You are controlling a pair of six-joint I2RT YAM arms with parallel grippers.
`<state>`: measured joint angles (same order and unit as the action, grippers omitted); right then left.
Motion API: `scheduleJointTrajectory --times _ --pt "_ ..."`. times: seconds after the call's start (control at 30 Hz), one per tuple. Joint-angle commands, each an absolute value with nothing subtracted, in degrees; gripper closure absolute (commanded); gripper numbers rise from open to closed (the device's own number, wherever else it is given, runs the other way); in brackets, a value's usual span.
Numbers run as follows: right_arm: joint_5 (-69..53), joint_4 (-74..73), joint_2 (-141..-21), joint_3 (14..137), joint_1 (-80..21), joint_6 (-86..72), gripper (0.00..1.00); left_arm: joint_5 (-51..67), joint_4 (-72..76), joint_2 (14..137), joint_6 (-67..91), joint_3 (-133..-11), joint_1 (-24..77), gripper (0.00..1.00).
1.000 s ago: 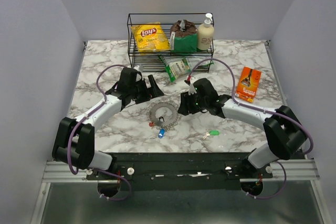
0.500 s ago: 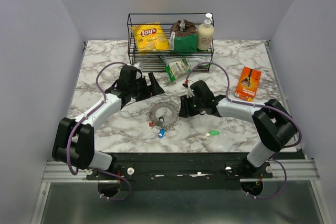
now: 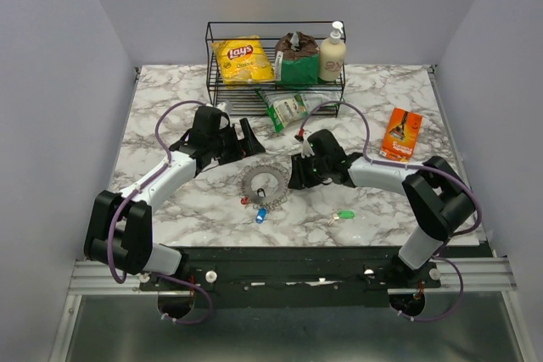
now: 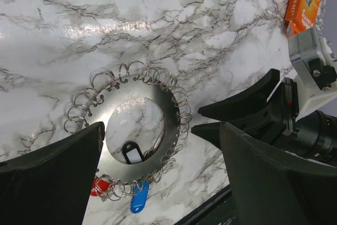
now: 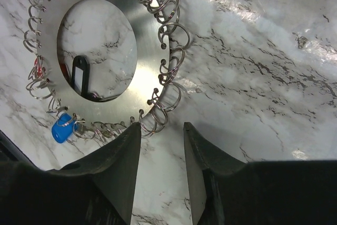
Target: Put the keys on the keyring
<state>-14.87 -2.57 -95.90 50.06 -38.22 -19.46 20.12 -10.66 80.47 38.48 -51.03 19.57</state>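
The keyring is a flat silvery disc with a hole in the middle and wire loops all round its rim; it lies on the marble. The red key and the blue key hang in loops at its near edge. A black tag lies inside the hole. Off to the right the green key lies loose. My left gripper hovers wide open over the keyring. My right gripper stands open and narrow at the rim loops of the keyring, with nothing between its fingers.
A black wire rack at the back holds a yellow chips bag, a dark bag and a cream bottle. A green pouch lies in front of it. An orange box lies at the right.
My right gripper has narrowed its jaws and come down a little at the keyring's right edge. The left arm has barely moved.
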Motion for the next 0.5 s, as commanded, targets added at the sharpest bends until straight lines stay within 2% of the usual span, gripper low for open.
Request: scheduleJointTrajectory --times 0.0,0.1,0.47 --pt "-17.49 -1.05 -98.17 51.42 -37.88 -19.16 0.54 20.74 -11.78 79.28 37.44 -51.59 19.51 0.01" --pt "-17.58 -0.97 -99.40 51.77 -37.88 -19.33 0.58 20.66 -11.86 79.10 37.35 -51.59 19.51 0.01" --pt "-19.24 1.58 -100.81 51.68 -37.88 -20.21 0.59 20.30 -12.48 79.10 36.91 -51.24 19.51 0.01"
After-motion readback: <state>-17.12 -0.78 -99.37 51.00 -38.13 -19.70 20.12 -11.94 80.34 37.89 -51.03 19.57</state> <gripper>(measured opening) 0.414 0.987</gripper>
